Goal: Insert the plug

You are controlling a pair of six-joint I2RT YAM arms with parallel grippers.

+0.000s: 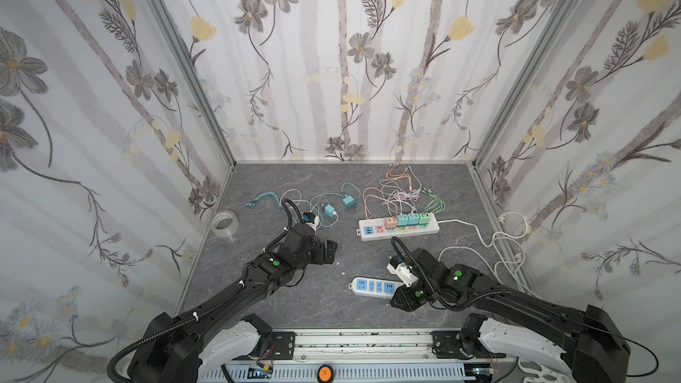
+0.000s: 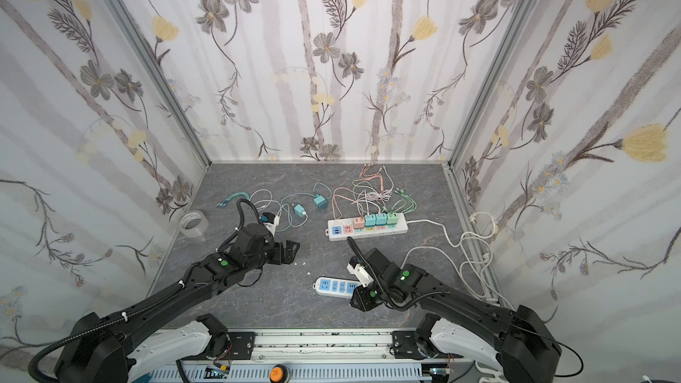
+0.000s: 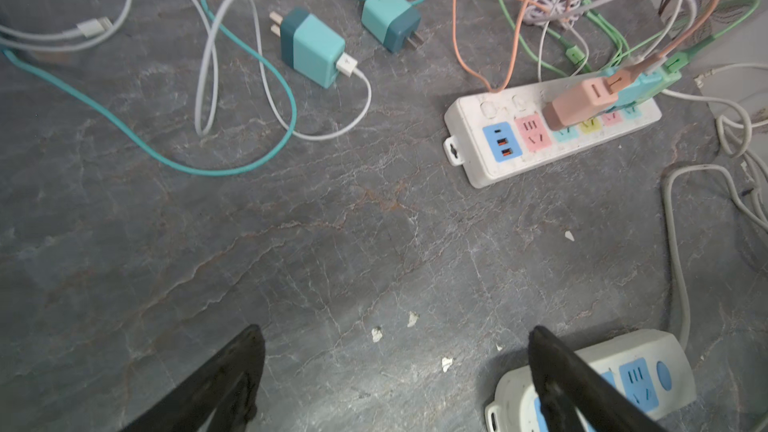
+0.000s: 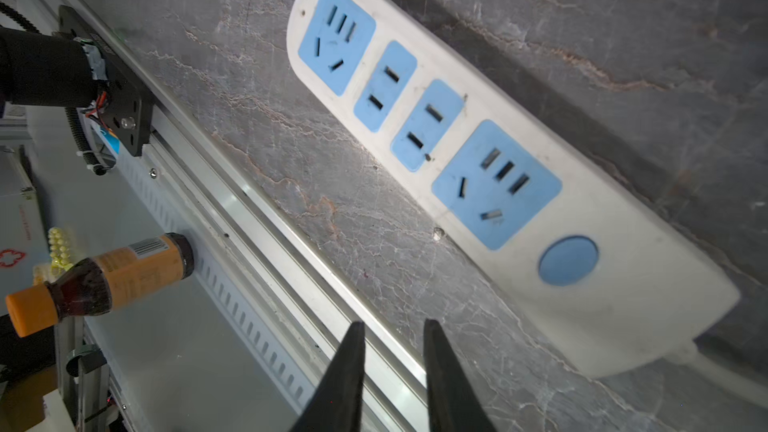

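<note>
Your left gripper is hovering over the veined grey stone-look tabletop, its tapered black fingers spread wide and empty. Your right gripper is showing only a narrow gap and gripping nothing, near the rounded white power strip with blue sockets. The boxy teal plug is lying loose with its flat metal prongs bared, apart from the long pastel-socket strip.

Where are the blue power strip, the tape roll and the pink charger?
blue power strip [image 1: 370,285]: a top view, on its blue socket face.
tape roll [image 1: 226,232]: a top view, on its outer wall.
pink charger [image 3: 577,103]: left wrist view, on its pink body.
</note>
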